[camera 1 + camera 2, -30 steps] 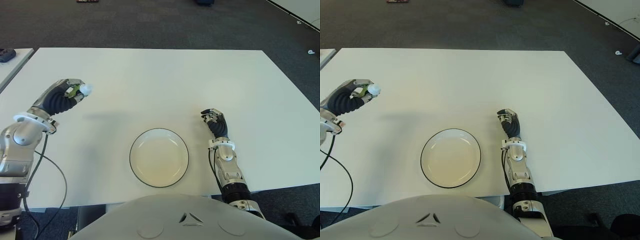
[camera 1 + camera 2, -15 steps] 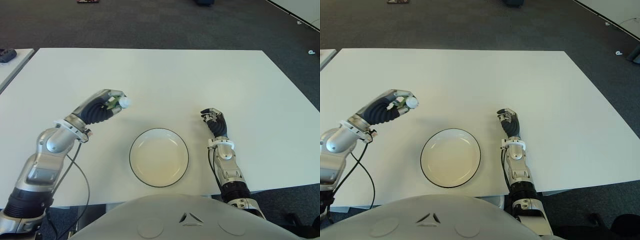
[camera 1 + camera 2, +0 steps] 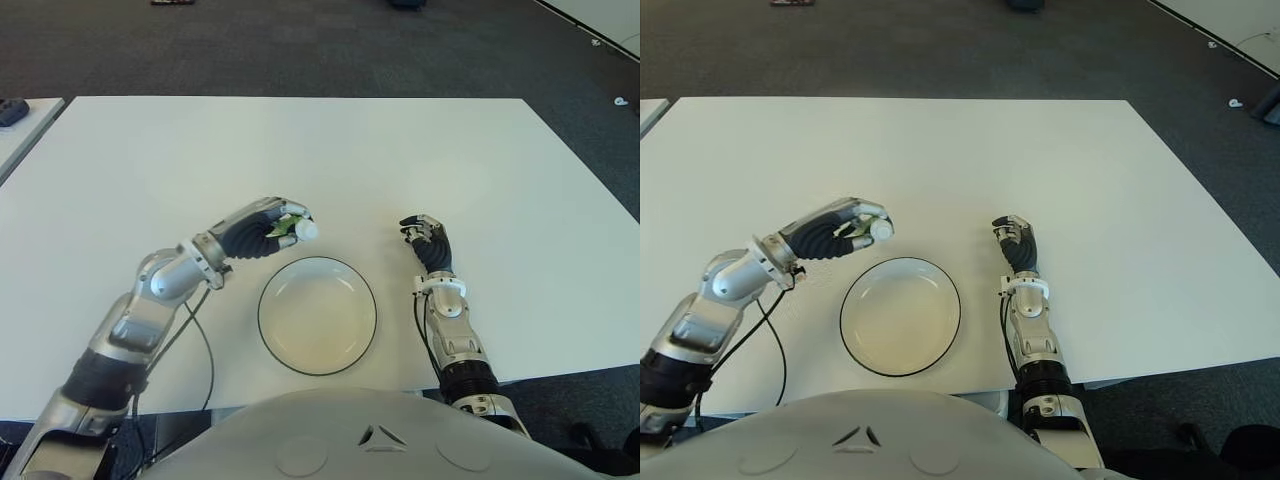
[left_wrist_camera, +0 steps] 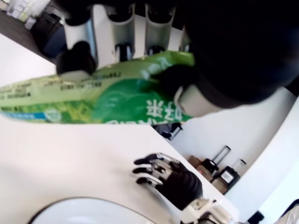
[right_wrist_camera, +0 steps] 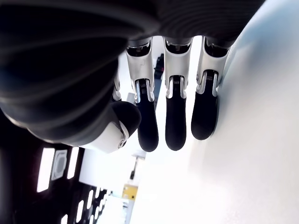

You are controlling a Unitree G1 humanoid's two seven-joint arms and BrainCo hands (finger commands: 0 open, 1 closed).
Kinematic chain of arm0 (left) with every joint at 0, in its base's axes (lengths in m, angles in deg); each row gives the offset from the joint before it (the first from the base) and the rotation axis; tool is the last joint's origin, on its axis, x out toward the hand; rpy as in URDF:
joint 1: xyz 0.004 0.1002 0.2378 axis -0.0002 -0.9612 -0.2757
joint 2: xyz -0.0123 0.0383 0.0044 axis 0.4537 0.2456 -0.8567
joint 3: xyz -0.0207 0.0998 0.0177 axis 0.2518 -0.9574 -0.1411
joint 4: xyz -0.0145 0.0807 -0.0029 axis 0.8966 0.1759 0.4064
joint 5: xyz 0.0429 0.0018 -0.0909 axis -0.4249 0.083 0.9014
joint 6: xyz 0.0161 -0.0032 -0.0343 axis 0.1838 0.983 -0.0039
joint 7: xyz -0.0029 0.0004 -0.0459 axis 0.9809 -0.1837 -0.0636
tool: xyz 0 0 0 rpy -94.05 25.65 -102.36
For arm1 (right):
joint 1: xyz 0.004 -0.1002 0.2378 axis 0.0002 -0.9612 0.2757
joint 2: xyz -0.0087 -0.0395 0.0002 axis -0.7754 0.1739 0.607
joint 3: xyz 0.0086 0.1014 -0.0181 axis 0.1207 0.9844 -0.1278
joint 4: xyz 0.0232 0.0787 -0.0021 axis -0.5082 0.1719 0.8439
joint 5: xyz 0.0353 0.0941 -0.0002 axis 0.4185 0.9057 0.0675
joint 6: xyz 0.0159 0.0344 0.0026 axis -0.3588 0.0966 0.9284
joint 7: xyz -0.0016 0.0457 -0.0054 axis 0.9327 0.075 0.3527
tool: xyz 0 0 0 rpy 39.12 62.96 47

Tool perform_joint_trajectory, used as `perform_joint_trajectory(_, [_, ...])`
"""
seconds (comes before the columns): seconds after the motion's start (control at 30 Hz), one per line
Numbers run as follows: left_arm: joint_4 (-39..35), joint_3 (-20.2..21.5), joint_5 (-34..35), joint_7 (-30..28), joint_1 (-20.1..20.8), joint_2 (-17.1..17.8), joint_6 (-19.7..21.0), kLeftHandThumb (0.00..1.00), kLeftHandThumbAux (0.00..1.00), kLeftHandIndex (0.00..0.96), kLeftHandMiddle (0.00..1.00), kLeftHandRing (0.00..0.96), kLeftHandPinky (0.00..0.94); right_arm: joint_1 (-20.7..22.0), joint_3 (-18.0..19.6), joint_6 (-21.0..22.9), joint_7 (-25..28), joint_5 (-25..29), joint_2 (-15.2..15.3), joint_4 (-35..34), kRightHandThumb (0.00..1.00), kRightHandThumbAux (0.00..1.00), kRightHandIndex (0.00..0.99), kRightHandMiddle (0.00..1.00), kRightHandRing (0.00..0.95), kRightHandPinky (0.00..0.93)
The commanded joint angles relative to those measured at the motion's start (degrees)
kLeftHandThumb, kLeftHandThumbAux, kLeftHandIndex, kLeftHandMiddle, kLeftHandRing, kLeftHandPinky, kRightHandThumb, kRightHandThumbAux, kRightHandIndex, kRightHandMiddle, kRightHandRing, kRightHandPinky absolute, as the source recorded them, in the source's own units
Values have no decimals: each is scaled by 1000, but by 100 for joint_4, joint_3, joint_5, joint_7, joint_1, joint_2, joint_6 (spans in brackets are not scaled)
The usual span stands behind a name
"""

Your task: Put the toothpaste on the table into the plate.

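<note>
My left hand is shut on a green toothpaste tube with a white cap. The hand hovers just beyond the far left rim of the white plate with a dark edge, and the cap points toward the plate. The left wrist view shows the fingers wrapped around the green tube, with the plate's rim below. Nothing lies in the plate. My right hand shows to the right of the plate on the white table, fingers relaxed and holding nothing.
A second white table's corner with a dark object shows at the far left. Dark carpet lies beyond the table's far edge. My own body fills the bottom of the eye views.
My left hand has carried the toothpaste rightward and nearer, from the table's left part to just beside the plate's far left rim. The right hand has not moved.
</note>
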Motion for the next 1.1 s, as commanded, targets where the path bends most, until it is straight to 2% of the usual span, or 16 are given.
perform_joint_trajectory(0.03, [498,-295,-332,-35,270,-44,-453,721,706,442,903,879,871,-2,-25,138,1,-27,-29,6,708,731,418,421,408,424])
perform_joint_trajectory(0.2, [863,-621,-836,9,531,-35,-1035,717,708,442,895,866,836,-58,-21,155,13,-11,-35,-87,708,730,418,425,411,429])
perform_joint_trajectory(0.43, [983,-831,-1116,-106,625,2,-1267,715,709,442,854,836,805,-113,-7,157,27,9,-41,-173,708,729,419,430,415,435])
perform_joint_trajectory(0.53, [1080,-950,-1254,-108,698,9,-1387,714,709,442,861,844,835,-121,-2,168,17,3,-43,-181,708,729,419,429,415,433])
perform_joint_trajectory(0.73, [1535,-1176,-1781,170,863,-8,-1866,714,709,442,868,850,852,-149,5,190,-20,-23,-39,-215,708,730,419,428,416,435])
perform_joint_trajectory(1.1, [1955,-1276,-2382,745,912,74,-2573,712,708,442,865,851,851,-174,8,77,-16,-14,-18,-174,707,730,418,428,416,431])
